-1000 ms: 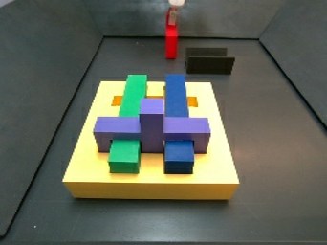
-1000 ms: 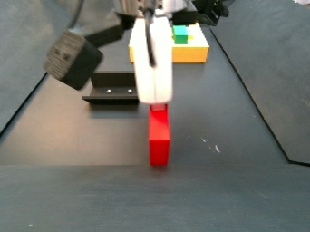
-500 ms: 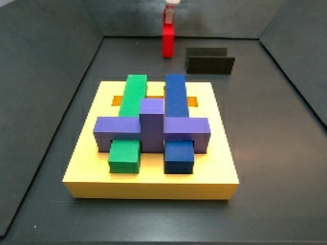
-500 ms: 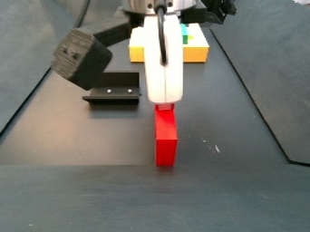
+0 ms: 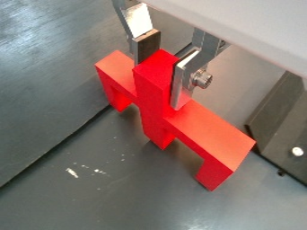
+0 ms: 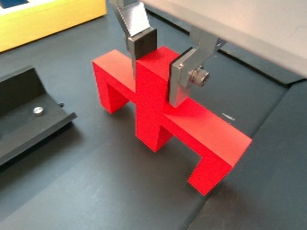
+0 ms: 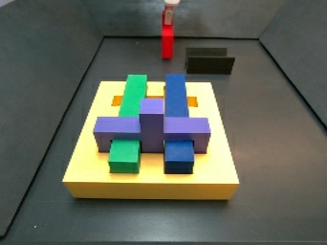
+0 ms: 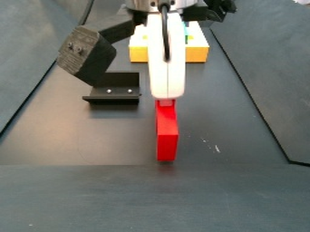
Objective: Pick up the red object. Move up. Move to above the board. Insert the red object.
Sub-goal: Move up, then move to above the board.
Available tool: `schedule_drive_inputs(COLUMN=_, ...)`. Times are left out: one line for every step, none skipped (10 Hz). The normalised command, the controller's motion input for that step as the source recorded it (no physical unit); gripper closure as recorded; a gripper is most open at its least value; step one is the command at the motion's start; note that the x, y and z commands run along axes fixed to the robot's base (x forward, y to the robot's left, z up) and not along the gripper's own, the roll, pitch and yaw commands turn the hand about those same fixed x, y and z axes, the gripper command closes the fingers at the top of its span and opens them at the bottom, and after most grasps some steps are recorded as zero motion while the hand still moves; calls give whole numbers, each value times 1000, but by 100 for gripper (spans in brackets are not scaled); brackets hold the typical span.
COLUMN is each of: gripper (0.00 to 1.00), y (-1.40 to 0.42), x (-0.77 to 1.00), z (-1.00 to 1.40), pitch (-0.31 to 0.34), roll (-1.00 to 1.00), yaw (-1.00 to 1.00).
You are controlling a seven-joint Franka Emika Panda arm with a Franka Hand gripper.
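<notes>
Red object gripped by its post

The end effector [image 5: 164,61] was closed on the central post of the red object [image 5: 168,117], whose crossbar lay horizontal and legs pointed down near the dark floor [image 8: 230,109]. In a side view it was seen edge-on, at 12 o'clock from the board [image 7: 153,177].

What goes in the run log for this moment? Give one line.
phase: pick | end effector: shut on red object post | red object: off floor, cannot tell | board: apart, not yet reached

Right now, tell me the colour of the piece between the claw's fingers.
Bright red: the red object, gripped at its post by the claw, clearest in both wrist views.
</notes>
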Motion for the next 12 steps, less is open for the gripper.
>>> schedule_drive_inputs(gripper=100, y=0, x=0, z=833, pitch=0, roll=0, yaw=0)
schedule_drive_inputs(gripper=100, y=32, x=-17, z=847, pitch=4, roll=-2, yaw=-43)
schedule_drive_inputs(gripper=100, y=19, x=-45, z=456, pitch=36, roll=11, yaw=-34)
schedule_drive_inputs(gripper=100, y=12, x=-17, z=266, pitch=33, roll=16, yaw=-19)
schedule_drive_inputs(gripper=100, y=0, x=0, z=1400, pitch=0, roll=0, yaw=0)
schedule_drive_inputs(gripper=100, y=-3, x=-5, z=1400, pitch=3, roll=-8, yaw=4)
schedule_drive_inputs(gripper=100, y=-12, x=-43, z=1400, pitch=30, roll=10, yaw=4)
schedule_drive_inputs(gripper=100, y=-6, x=29, z=1400, pitch=48, roll=-12, yaw=6)
schedule_drive_inputs(gripper=100, y=13, x=36, z=720, pitch=100, roll=-8, yaw=0)
schedule_drive_inputs(gripper=100, y=9, x=31, z=461, pitch=114, roll=9, yaw=-6)
schedule_drive_inputs(gripper=100, y=-1400, x=-98, z=145, pitch=15, roll=-3, yaw=1000)
schedule_drive_inputs(gripper=100, y=-1400, x=-103, z=118, pitch=11, roll=3, yaw=1000)
